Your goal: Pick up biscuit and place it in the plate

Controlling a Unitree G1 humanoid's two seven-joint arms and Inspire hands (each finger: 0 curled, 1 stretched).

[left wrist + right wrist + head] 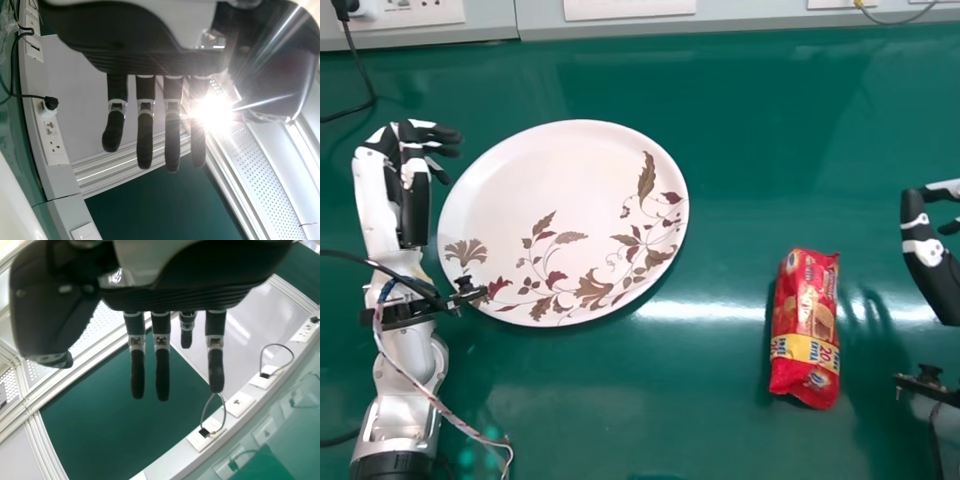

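Between the left robot hand (412, 185) and right robot hand (930, 255), both with fingers apart, lie the plate (535, 190) and biscuit (806, 325).

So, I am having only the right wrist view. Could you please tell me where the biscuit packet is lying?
Observer: In the head view, the biscuit packet lies on the green table, between the plate and your right hand.
Operator: Thank you. And is the packet touching the plate, or there is some space?
Observer: They are apart; a stretch of green table shows between them.
Operator: Understood. And the left hand, on which side of the plate it is, please?
Observer: The left hand is beside the plate's left edge, on the side away from the packet.
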